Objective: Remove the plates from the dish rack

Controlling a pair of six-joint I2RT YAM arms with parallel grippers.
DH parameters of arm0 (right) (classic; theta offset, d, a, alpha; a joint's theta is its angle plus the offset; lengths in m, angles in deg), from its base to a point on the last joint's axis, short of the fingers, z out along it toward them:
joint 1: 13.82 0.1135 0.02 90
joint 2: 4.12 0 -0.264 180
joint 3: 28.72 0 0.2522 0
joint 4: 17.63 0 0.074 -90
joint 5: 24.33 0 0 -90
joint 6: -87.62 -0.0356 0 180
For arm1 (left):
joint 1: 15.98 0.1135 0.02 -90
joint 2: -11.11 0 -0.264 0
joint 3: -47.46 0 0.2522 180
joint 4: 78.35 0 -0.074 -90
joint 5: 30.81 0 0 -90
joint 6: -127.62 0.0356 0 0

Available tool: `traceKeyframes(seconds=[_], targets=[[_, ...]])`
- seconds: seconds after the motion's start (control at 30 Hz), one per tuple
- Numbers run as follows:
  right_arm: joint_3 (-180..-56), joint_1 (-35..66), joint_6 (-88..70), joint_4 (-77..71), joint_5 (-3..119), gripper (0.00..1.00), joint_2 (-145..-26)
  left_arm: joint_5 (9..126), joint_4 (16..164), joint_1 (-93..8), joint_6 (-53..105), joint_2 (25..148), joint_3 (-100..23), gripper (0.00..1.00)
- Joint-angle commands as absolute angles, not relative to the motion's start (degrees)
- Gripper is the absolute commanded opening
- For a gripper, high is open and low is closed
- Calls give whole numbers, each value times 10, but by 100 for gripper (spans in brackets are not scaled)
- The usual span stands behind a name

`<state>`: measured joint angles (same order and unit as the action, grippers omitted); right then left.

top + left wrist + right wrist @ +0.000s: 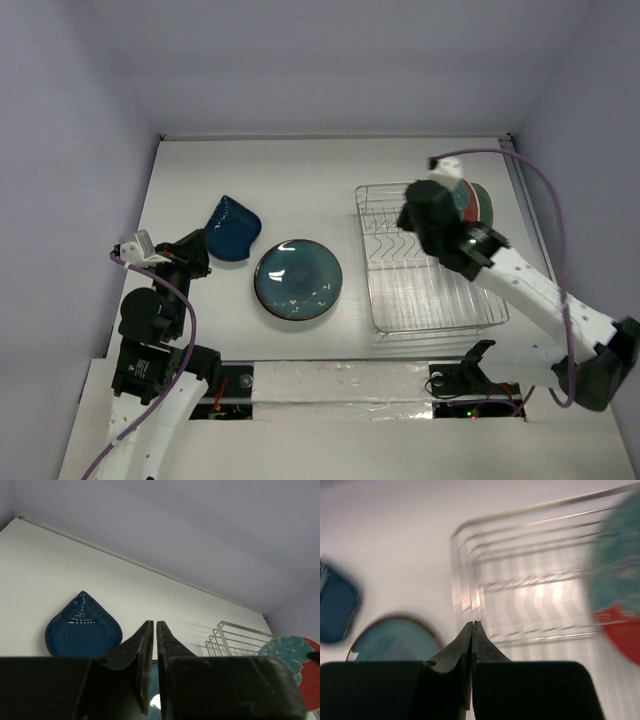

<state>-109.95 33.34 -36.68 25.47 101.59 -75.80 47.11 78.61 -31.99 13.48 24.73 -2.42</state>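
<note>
The dish rack (425, 300) stands on the right half of the table, with a part teal, part red plate (478, 203) upright at its far end. A glossy teal plate (298, 280) lies flat left of the rack. A dark blue wavy-edged plate (232, 228) lies further left. My right gripper (412, 212) hovers over the rack's far left part, shut and empty, just left of the upright plate (617, 590). My left gripper (200, 243) sits near the blue plate (82, 630), its jaws together with nothing between them.
White walls close in the table at the back and on both sides. The rack's wire frame (235, 640) and prongs (530, 590) stand under the right arm. A purple cable (545, 190) loops above the rack's right edge.
</note>
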Motion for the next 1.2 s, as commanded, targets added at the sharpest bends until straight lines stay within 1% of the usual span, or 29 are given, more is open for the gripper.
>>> traceKeyframes(seconds=[0.0,0.03,0.07,0.17,0.2,0.23,0.3,0.33,0.4,0.53,0.57,0.73,0.8,0.83,0.87,0.93,0.97,1.03,1.07,1.1,1.17], targets=[[-1064,233,-335,303,1084,0,-657,473,809,-317,137,239,-22,5],[-1059,210,-331,308,1084,0,-640,473,809,-317,137,240,-22,0],[-1057,189,-324,317,1086,16,-626,473,809,-317,137,240,-22,0],[-1049,113,-305,337,1092,53,-602,473,808,-317,137,242,-22,0],[-1047,99,-297,337,1092,58,-601,473,808,-317,137,242,-22,0],[-1043,72,-286,336,1084,60,-603,473,806,-317,137,242,-22,3],[-1038,47,-264,320,1051,61,-609,473,807,-317,137,242,-22,9],[-1032,36,-258,311,1041,61,-619,473,807,-317,137,242,-22,12],[-1033,11,-252,303,1022,59,-636,473,806,-317,137,241,-22,13],[-1038,-1,-250,287,997,53,-676,473,806,-317,137,239,-22,13],[-1037,-1,-251,284,995,49,-684,473,807,-317,137,239,-22,13],[-1041,-1,-251,282,1012,44,-740,473,807,-317,138,233,-22,14],[-1040,-6,-246,273,1007,40,-748,473,807,-322,138,228,-22,14],[-1040,-6,-244,271,1007,37,-751,473,807,-322,139,227,-22,14],[-1038,-6,-241,261,1009,29,-753,473,808,-322,138,226,-23,14],[-1036,-6,-237,259,1015,24,-760,473,805,-322,137,226,-24,14],[-1034,-6,-235,254,1016,19,-767,473,804,-322,138,225,-25,14],[-1037,-6,-228,256,1023,13,-775,473,805,-322,137,219,-23,14],[-1037,-6,-222,253,1022,6,-777,473,807,-322,137,218,-23,14],[-1040,-6,-220,257,1023,2,-777,473,808,-322,138,218,-22,14],[-1051,-6,-208,262,1036,0,-770,473,809,-322,138,218,-22,14]])
